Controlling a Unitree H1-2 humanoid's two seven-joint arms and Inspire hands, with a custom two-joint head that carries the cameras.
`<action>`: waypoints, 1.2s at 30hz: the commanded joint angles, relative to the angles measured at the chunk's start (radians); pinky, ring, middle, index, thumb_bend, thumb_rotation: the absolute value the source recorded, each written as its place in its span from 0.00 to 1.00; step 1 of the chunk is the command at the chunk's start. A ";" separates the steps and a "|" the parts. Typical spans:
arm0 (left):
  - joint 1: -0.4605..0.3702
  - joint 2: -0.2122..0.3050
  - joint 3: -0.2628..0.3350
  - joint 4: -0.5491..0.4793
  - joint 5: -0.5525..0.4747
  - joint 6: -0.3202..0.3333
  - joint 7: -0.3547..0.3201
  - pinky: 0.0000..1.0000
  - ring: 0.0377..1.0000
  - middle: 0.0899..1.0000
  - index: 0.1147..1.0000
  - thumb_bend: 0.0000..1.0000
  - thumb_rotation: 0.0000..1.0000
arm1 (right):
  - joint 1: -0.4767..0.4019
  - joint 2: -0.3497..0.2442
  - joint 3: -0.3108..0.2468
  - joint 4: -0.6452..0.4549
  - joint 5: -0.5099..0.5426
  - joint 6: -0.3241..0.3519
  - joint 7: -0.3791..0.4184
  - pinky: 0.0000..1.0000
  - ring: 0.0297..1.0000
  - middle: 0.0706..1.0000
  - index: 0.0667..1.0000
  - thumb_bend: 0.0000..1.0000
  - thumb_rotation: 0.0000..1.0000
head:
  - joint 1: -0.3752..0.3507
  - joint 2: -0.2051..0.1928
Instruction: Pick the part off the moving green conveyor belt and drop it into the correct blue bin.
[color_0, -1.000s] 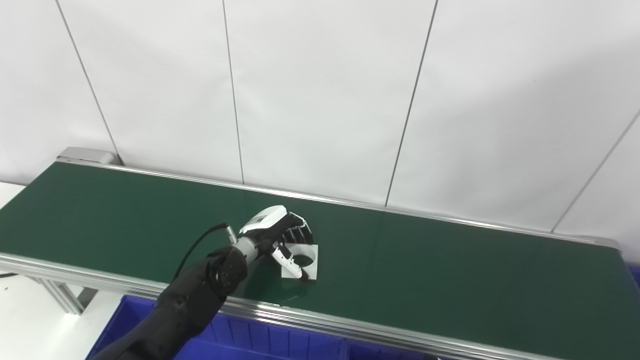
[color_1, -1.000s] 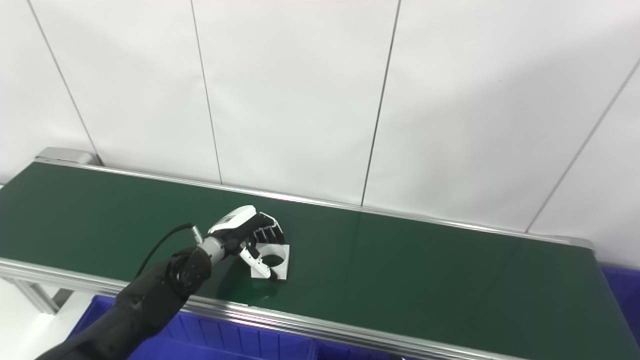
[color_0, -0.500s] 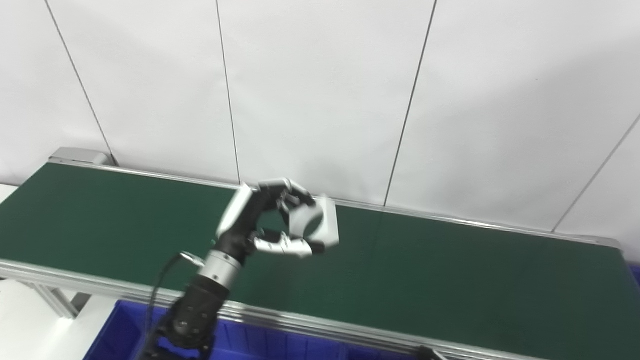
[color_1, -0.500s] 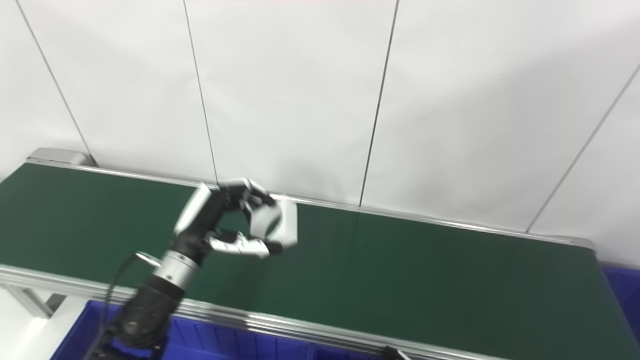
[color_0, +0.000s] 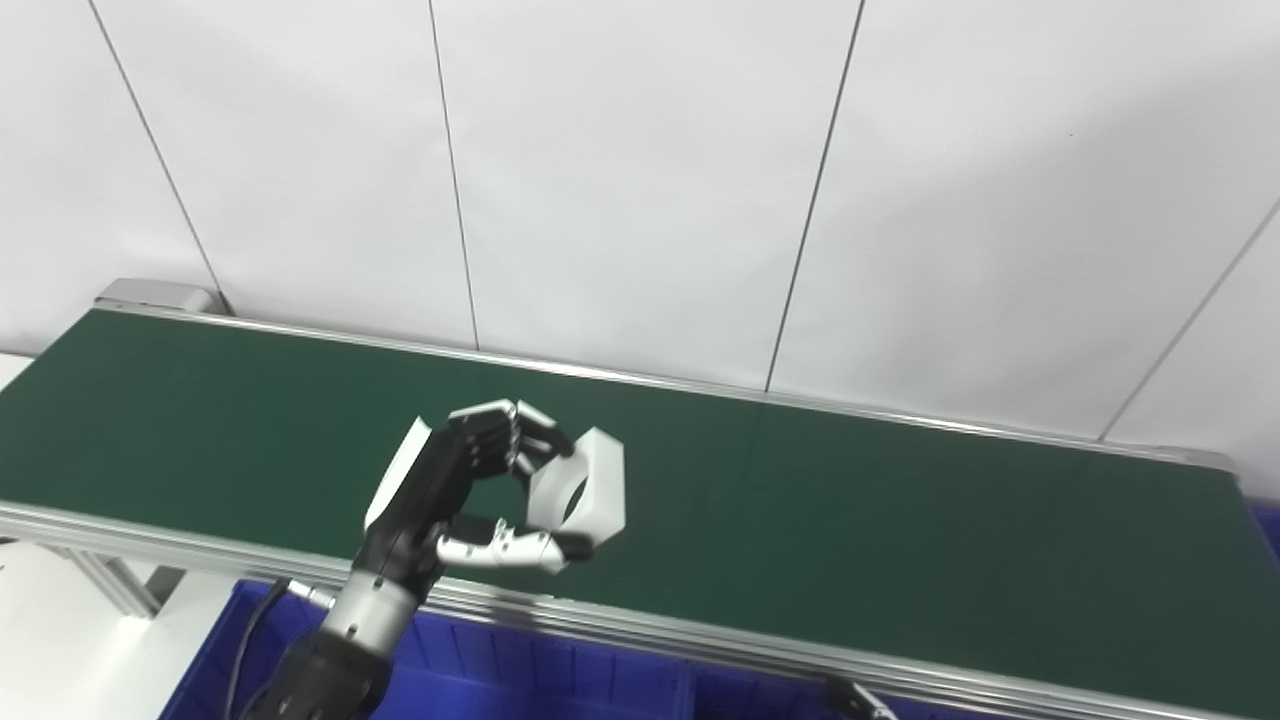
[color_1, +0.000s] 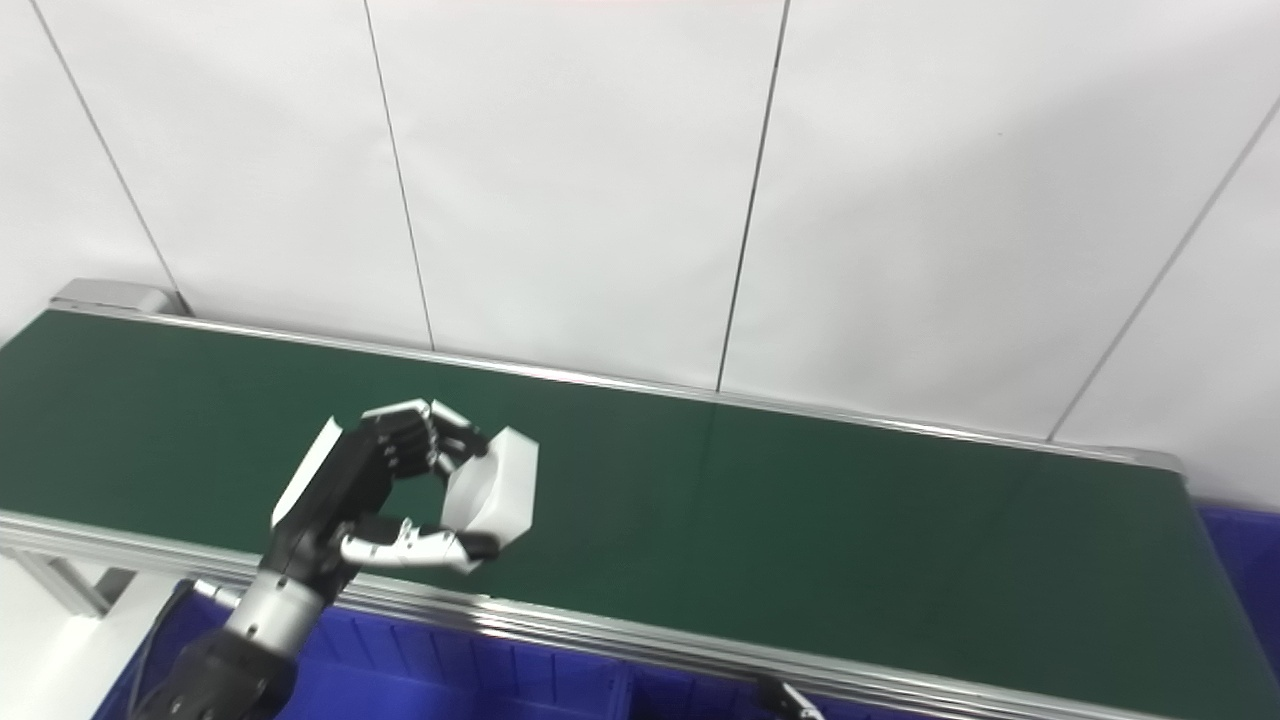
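Note:
My left hand (color_0: 455, 500) is raised above the near part of the green conveyor belt (color_0: 900, 520). Its fingers and thumb are shut on a white block-shaped part (color_0: 585, 487) with a round hole through it. The part is held upright and clear of the belt, and it also shows in the right eye view (color_1: 495, 487). My right hand is just in view at the bottom edge.
A blue bin (color_0: 520, 690) lies below the belt's near rail (color_0: 700, 650), under my left arm. Another blue bin's edge (color_1: 1245, 560) shows at the belt's right end. A white panelled wall stands behind the belt.
My left hand closed on the part, lifted it off the belt, and has now drawn it back toward the near rail and a little lower.

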 joint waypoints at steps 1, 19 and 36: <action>0.024 0.003 0.009 -0.023 0.005 -0.056 0.006 0.32 0.43 0.46 0.44 0.47 0.00 | 0.001 0.001 0.002 -0.035 0.005 -0.044 0.006 0.66 0.73 0.78 0.80 0.67 0.03 | 0.002 0.005; 0.225 -0.026 0.037 0.174 0.111 -0.131 0.068 0.31 0.41 0.46 0.47 0.47 0.00 | 0.005 -0.003 -0.003 -0.061 0.006 -0.038 0.023 0.63 0.71 0.77 0.78 0.67 0.00 | 0.024 0.067; 0.164 0.011 -0.045 0.501 0.453 -0.181 0.228 0.33 0.45 0.49 0.44 0.47 0.00 | 0.013 0.002 -0.011 -0.075 0.005 -0.024 0.036 0.65 0.72 0.77 0.78 0.67 0.00 | 0.022 0.075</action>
